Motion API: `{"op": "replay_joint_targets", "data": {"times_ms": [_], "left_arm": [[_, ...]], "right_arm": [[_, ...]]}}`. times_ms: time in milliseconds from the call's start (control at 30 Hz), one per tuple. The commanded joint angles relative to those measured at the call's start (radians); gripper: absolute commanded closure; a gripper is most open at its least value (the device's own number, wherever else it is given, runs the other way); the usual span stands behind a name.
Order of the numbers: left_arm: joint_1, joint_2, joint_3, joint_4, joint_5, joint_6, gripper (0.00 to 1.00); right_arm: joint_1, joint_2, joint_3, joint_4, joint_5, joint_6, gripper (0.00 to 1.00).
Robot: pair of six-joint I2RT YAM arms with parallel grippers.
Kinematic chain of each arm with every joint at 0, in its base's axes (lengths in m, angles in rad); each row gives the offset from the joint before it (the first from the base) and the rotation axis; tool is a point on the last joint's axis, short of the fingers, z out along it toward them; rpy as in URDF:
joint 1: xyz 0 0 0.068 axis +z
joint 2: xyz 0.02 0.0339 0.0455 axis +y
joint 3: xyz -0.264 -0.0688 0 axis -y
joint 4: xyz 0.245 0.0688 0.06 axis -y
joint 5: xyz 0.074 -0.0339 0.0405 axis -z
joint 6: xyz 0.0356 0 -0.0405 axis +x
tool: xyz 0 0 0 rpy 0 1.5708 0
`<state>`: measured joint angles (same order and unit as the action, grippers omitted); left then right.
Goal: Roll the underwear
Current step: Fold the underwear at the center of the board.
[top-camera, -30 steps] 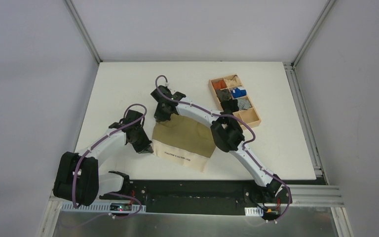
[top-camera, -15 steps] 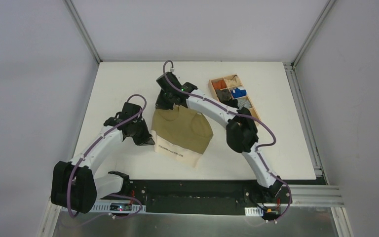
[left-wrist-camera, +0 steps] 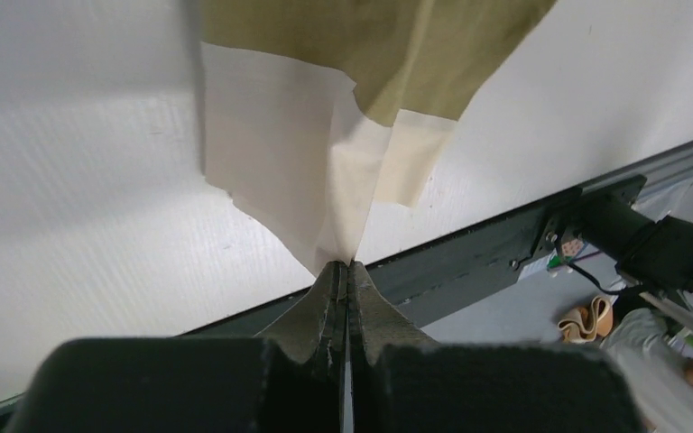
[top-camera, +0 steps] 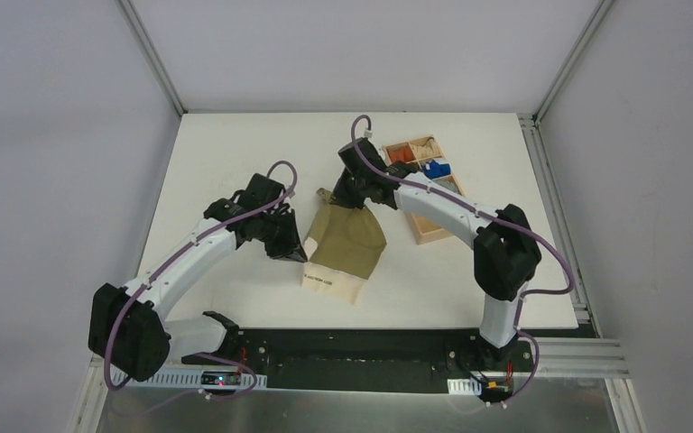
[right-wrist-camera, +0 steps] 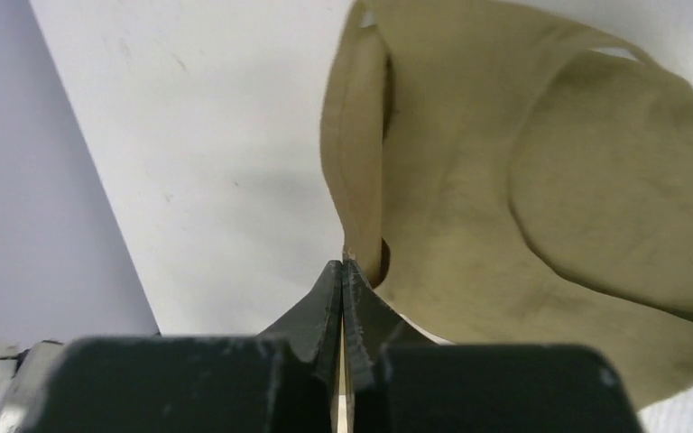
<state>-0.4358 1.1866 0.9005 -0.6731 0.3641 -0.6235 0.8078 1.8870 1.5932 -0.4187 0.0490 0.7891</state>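
Note:
The olive-khaki underwear (top-camera: 347,242) lies mid-table, folded narrower, its cream waistband (top-camera: 329,281) with dark lettering toward the near edge. My left gripper (top-camera: 296,253) is shut on the waistband's left corner; in the left wrist view the cream band (left-wrist-camera: 307,171) rises from the closed gripper (left-wrist-camera: 344,264). My right gripper (top-camera: 343,197) is shut on the far olive edge; in the right wrist view the hem (right-wrist-camera: 361,171) rises from the closed gripper (right-wrist-camera: 344,263), with the rest of the garment (right-wrist-camera: 541,234) spread to the right.
A wooden compartment tray (top-camera: 458,213) with small orange, blue, grey and black bundles stands at the back right, partly under the right arm. The table's near edge and a black rail (left-wrist-camera: 505,253) are well in front of the left gripper.
Both grippers have moved right with the garment's left side, folding it over toward the right. The underwear is now narrower and sits further right.

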Motion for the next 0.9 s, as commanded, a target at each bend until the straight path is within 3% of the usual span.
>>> {"op": "replay_joint_targets", "data": {"times_ms": [0,300,867], "left_arm": [[-0.091,0.052,0.054,-0.039,-0.005,-0.035,1.0],[-0.228,0.123,0.035,-0.039,-0.052,-0.079,1.0],[-0.309,0.242,0.116,-0.005,-0.059,-0.102,1.0]], "right_arm": [[-0.008,-0.123,-0.118,0.061,0.018,0.019,1.0],[-0.025,-0.275,-0.346,0.095,0.041,0.033,1.0],[-0.041,-0.394,-0.526,0.09,0.084,0.053,1.0]]}}
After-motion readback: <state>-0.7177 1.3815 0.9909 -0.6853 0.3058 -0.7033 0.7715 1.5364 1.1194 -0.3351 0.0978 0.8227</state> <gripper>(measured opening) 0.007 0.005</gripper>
